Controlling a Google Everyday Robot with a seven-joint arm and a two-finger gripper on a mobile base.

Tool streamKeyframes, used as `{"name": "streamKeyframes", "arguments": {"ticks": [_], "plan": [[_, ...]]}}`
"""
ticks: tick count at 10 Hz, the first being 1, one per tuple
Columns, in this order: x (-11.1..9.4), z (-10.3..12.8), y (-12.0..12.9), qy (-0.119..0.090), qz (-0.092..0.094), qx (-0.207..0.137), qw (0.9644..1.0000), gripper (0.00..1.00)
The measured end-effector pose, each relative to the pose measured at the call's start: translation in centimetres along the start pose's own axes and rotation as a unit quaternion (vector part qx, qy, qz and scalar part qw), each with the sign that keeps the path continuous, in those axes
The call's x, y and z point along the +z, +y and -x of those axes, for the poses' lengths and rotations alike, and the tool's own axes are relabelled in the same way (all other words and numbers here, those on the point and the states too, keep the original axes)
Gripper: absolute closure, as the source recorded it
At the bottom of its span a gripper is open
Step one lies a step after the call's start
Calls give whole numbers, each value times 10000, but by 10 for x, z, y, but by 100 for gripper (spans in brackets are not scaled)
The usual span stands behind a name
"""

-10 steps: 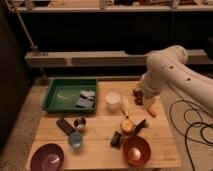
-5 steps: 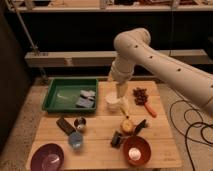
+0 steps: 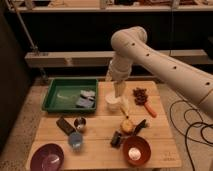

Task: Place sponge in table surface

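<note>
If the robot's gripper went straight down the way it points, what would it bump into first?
The open gripper points down, just above the white cup. It would probably hit that cup first. Depth is hard to judge, so it might land on the table right behind the cup instead.

High oblique view, gripper [image 3: 119,91] over table surface [image 3: 100,129]

Dim room, warm light pooled on the table surface [image 3: 100,150].
Light came from overhead, leaving the upper and left frame nearly black; the arm [image 3: 150,55] glared pale at upper right. Everything was softly blurred (the gripper [image 3: 119,92], centre frame above the white cup [image 3: 113,103], melted into it), and shadows were short and faint.
</note>
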Motion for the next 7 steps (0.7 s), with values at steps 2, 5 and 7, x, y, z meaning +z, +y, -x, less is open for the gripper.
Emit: {"name": "streamKeyframes", "arguments": {"ticks": [2, 5, 7], "plan": [[0, 0, -1, -14, -7, -7, 10000, 35], [9, 8, -14, -659, -218, -367, 9969, 35], [20, 32, -34, -1389, -316, -743, 9870, 35]]}}
